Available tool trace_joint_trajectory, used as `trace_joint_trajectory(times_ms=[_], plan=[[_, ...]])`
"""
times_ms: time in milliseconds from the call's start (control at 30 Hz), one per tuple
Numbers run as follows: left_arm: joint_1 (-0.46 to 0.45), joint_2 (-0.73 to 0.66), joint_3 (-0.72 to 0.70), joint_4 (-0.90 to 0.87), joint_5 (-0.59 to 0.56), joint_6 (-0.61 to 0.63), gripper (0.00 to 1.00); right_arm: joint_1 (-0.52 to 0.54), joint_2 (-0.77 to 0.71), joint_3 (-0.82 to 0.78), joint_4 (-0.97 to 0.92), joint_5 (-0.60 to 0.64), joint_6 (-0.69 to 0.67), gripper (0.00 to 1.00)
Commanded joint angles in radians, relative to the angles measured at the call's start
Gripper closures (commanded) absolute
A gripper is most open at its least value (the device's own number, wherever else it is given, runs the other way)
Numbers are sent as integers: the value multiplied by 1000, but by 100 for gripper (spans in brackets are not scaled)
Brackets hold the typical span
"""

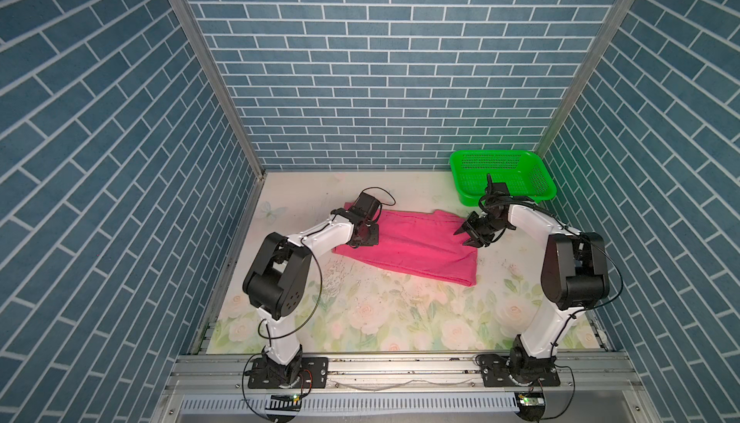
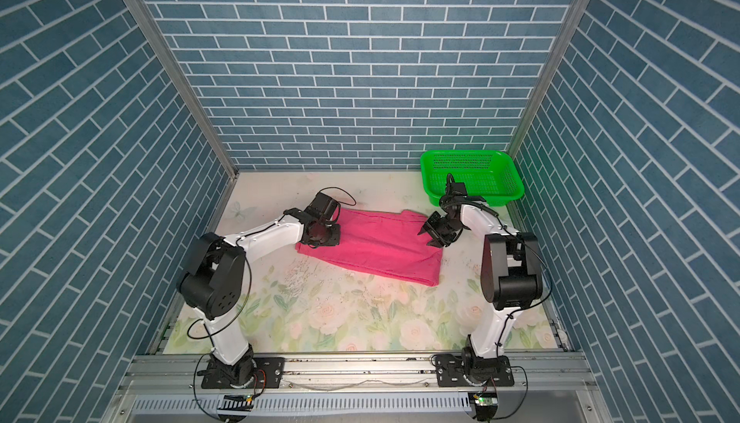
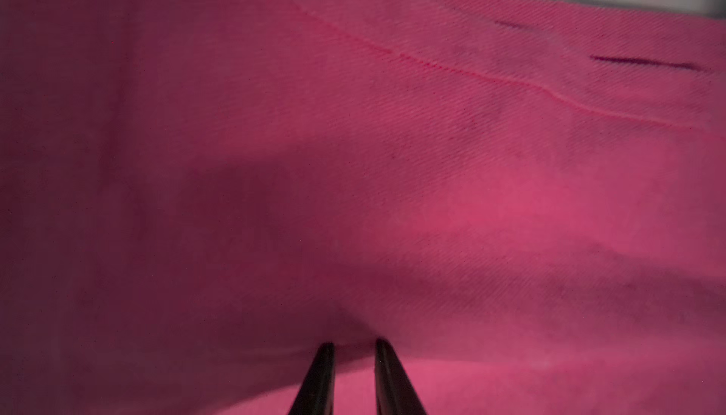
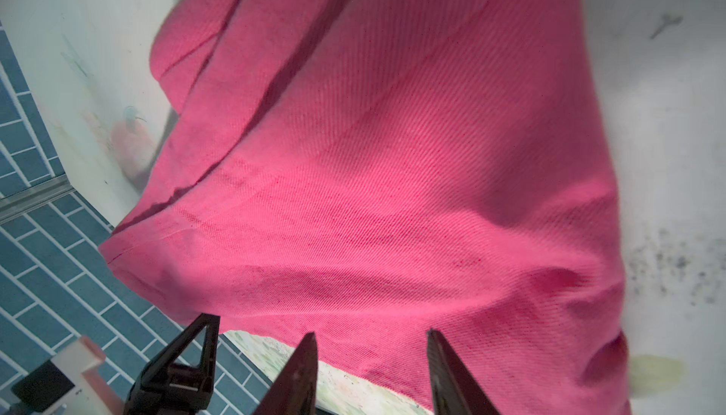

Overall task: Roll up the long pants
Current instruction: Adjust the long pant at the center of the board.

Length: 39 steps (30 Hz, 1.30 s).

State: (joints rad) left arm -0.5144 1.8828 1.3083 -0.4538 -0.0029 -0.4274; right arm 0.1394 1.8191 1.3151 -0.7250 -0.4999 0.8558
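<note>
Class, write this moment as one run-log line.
pants: folded flat, unrolled | left gripper: part open over pants | right gripper: open over pants' edge

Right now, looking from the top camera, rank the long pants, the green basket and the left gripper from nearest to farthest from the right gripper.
1. long pants: their right end lies at the right gripper tips.
2. green basket: just behind that gripper, in the far right corner.
3. left gripper: across the cloth, at its left end.

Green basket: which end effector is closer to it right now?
Right. The right end effector is at the end of the pants nearest the basket; the left end effector is on the opposite end, farther away.
</note>
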Motion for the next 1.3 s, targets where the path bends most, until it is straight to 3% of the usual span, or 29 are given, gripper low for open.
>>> trace_joint_trajectory(times_ms=[0, 267, 533, 667, 967, 1267], plan=[[3, 22, 24, 31, 19, 53, 76, -1, 57, 36, 28, 34, 7, 55], [25, 4, -164, 94, 5, 89, 76, -3, 202, 95, 25, 129, -24, 59], [81, 123, -118, 122, -48, 111, 76, 6, 190, 24, -62, 178, -44, 62], [110, 225, 32, 98, -59, 122, 76, 34, 140, -59, -79, 185, -50, 63], [110, 494, 528, -6, 0, 103, 74, 188, 113, -120, -134, 193, -93, 63], [112, 718, 956, 63, 207, -84, 72, 381, 203, -22, -51, 109, -14, 63]])
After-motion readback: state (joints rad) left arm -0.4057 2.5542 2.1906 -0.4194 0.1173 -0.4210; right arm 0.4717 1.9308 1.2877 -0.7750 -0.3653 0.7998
